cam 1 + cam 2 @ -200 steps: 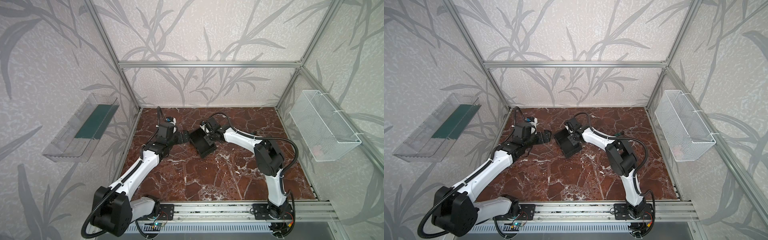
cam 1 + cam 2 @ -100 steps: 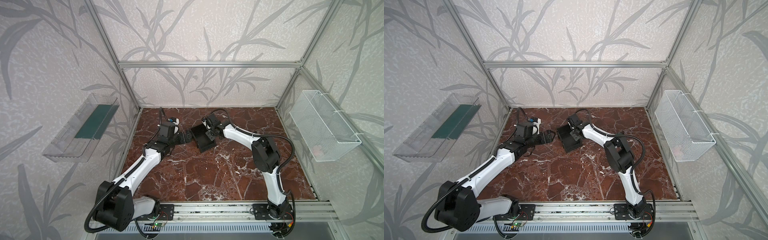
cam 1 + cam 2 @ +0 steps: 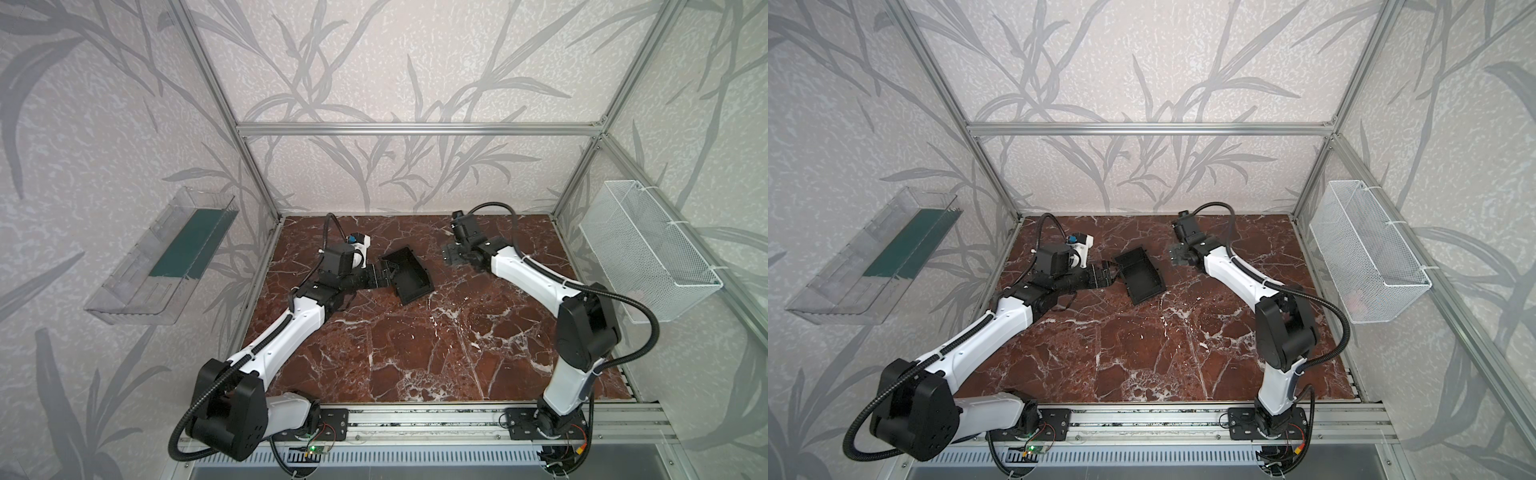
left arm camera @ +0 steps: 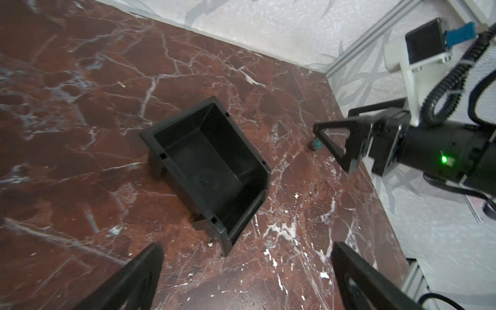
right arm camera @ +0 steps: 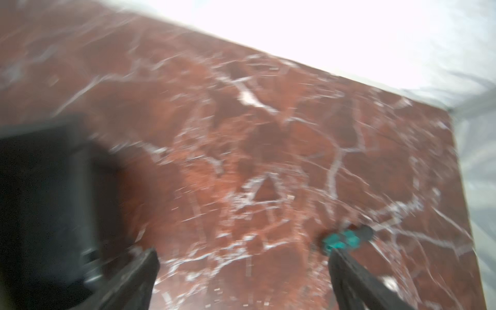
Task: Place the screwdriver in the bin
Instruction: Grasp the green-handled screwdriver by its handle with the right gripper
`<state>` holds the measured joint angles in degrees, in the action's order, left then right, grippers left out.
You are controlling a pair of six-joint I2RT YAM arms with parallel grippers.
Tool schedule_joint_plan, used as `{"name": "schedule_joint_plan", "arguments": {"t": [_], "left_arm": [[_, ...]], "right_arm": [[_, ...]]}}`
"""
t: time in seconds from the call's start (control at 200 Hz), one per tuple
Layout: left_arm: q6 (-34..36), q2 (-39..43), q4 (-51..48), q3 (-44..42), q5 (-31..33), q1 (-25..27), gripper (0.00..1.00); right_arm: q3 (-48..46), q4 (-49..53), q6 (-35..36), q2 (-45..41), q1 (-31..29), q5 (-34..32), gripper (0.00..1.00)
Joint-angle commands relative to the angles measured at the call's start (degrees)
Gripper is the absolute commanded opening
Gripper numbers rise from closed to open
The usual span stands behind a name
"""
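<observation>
Two arms of mine reach over the red marble table, one from each near corner. Black and open-topped, the bin sits left of the middle toward the far side, and my left wrist view shows it empty. A second ago my right pincer was closed at the bin's far rim; it has since let go, spread its jaws wide apart and swung off to the right, so it holds nothing now. The bin has shifted a little toward the far side. My left pincer has crept up to the bin's left edge, jaws apart and empty; whether a finger touches the rim I cannot tell. The screwdriver lies on the marble to the right of the bin, its teal handle just beside one finger of the right pincer, in no grip. So I judge the bin set in place and the screwdriver's pick-up the next step; nothing of the task proper is done yet.
</observation>
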<state>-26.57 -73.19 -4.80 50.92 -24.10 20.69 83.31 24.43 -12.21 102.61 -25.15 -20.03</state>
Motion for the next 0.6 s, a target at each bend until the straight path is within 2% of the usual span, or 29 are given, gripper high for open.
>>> {"name": "schedule_joint_plan", "arguments": {"t": [0.0,0.195,0.435,0.555,0.595], "left_arm": [[1.57,-0.12,2.64,1.39,-5.00,2.60,0.99],[3.33,0.06,4.05,1.27,-7.88,6.92,0.99],[4.34,-0.29,3.17,1.54,-7.10,8.23,0.99],[4.68,-0.20,2.86,1.54,-6.75,8.30,0.99],[4.68,-0.20,2.71,1.50,-6.66,8.28,0.99]], "right_arm": [[-2.10,2.55,-9.66,0.34,5.72,-0.12,0.99],[-3.15,6.15,-15.97,2.35,14.27,4.34,0.99],[0.02,6.26,-16.44,9.31,16.77,6.32,0.94],[4.02,9.25,-18.02,13.83,18.25,9.82,0.82],[5.17,10.45,-20.01,15.15,18.90,10.86,0.73]]}}
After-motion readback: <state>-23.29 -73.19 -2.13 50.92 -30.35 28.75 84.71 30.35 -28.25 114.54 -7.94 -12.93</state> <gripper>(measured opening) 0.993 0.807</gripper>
